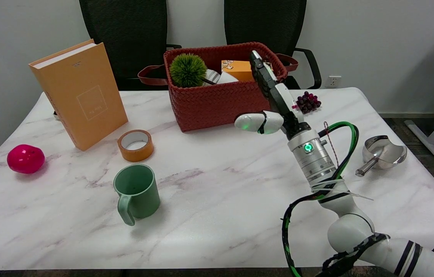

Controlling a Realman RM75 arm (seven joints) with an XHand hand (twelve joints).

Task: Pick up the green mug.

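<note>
The green mug (137, 193) stands upright on the marble table (217, 215), left of centre, with its handle turned toward the near edge. My right hand (273, 97) hangs in the air well to the right of the mug, in front of the red basket. Its fingers stretch straight up and away and its thumb (257, 122) juts out to the left. The hand is open and holds nothing. A wide stretch of bare tabletop separates it from the mug.
A red woven basket (217, 102) at the back holds a green spiky ball (188, 69) and an orange box. An orange book (80, 94) stands at left, orange tape (135, 145) behind the mug, a pink ball (25, 158) far left. Grapes (308, 101) and a metal scoop (382, 154) lie right.
</note>
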